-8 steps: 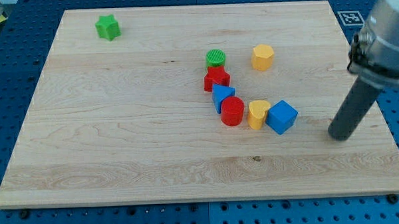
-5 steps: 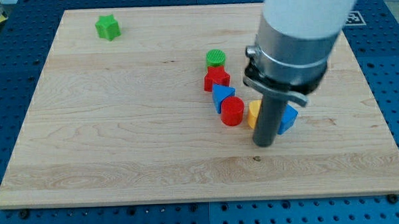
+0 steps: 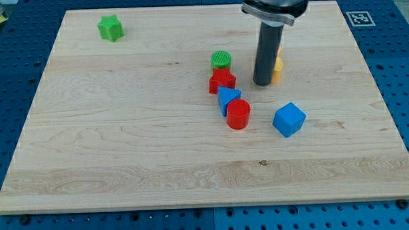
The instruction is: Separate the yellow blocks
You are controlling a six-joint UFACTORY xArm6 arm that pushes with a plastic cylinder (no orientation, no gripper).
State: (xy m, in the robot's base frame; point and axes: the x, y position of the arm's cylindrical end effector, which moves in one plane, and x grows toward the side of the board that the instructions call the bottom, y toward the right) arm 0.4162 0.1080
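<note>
Camera view: my tip (image 3: pixel 263 83) is sitting on the wooden counter (image 3: pixel 123 131), touching a yellow block (image 3: pixel 277 68) mostly hidden behind the rod; parts of two yellows are showing. No gripper is fitted, so nothing is being grasped. Nearby: green cylinder (image 3: pixel 221 59), red star (image 3: pixel 222 79), blue triangle (image 3: pixel 227 98), red cylinder (image 3: pixel 238 114), blue cube (image 3: pixel 288 119); green star (image 3: pixel 110 27) far top-left. A fiducial marker (image 3: pixel 360 18) is lying top-right.
</note>
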